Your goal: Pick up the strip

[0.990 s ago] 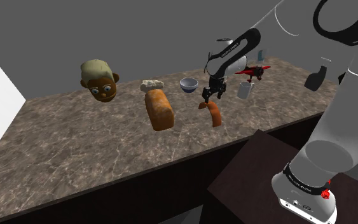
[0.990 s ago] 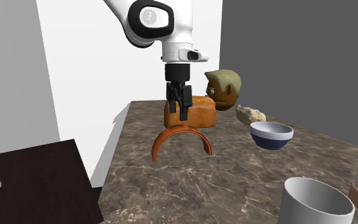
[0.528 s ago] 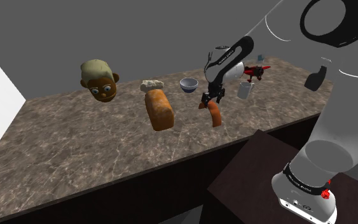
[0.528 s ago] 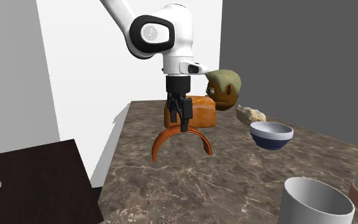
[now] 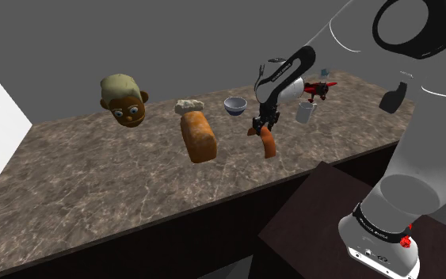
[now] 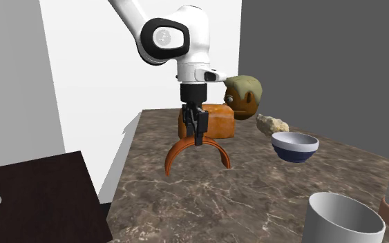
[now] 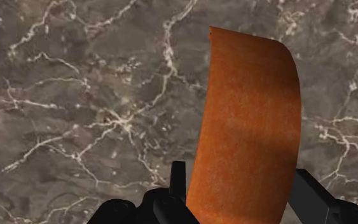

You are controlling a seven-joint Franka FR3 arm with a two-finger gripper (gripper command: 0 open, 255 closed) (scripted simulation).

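Doll head [image 5: 123,99]: way over on the shoulder view's left of the stone counter [image 5: 94,182], well apart from the action.
Loaf [image 5: 199,136]: next along, lying near the middle of the counter. It's near the strip but not touching it.
Bowl [image 5: 234,105]: a bit behind and between the loaf and the arm, just sitting there.
Gripper [image 5: 259,129]: pointing straight down over the top of the arch. In the wrist view a black finger sits against each long edge, so it looks clamped across the strip's width rather than gaping wide.
Strip [image 5: 268,144]: an orange band bent into an arch, both ends down on the counter, with the hump up between the fingers.
Mug [image 5: 305,112]: pale cup just past the arm on the shoulder view's right, clear of the grab.
Done so far: the reach, the lining up and, by the look of it, the squeeze.
Left to do: the actual lift, since the strip's ends are on the counter. It probably wants a straight pull up so the thin band doesn't slip out.
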